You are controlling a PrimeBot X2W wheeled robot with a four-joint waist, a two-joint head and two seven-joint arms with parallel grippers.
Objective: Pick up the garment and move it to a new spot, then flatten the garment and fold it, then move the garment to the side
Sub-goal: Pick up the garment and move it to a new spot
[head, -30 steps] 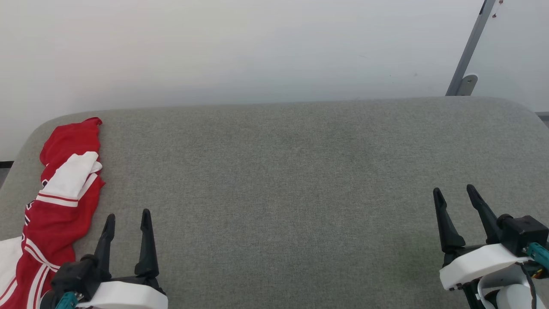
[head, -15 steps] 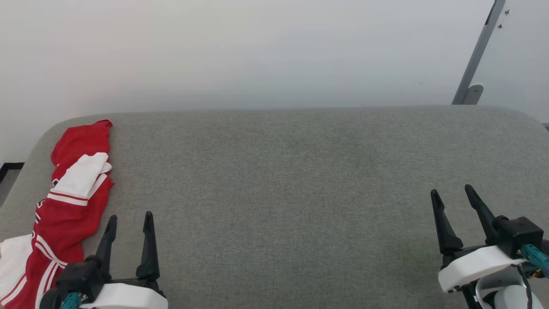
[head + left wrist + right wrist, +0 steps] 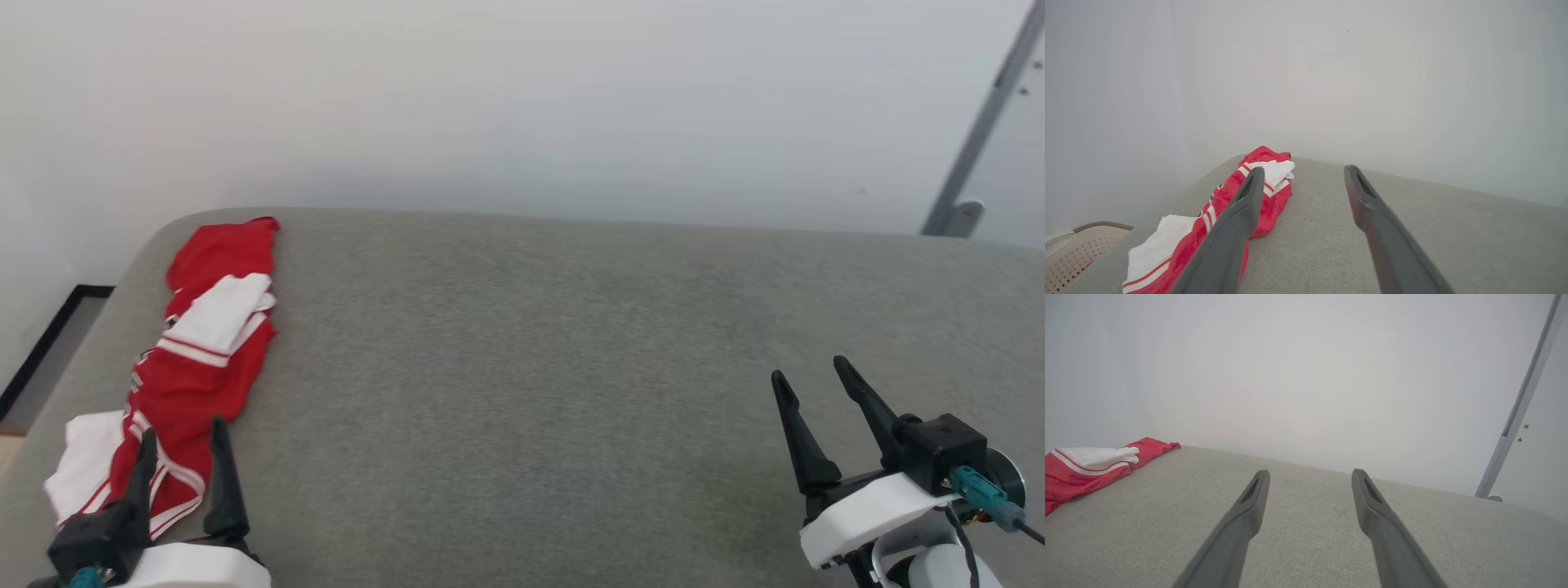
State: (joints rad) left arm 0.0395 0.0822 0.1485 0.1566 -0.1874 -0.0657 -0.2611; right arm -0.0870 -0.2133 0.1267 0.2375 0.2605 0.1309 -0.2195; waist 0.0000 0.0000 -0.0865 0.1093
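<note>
Nearest, the left gripper (image 3: 181,429) and the right gripper (image 3: 810,369) have their fingers (image 3: 804,445) spread wide and empty above the grey bench (image 3: 531,367), while the garment (image 3: 204,367) lies crumpled along the bench's left edge, its near end just beside the left gripper, extending toward the white wall (image 3: 490,98).

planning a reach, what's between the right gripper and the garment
Bare grey cushion lies between the right gripper and the garment, in the head view.
</note>
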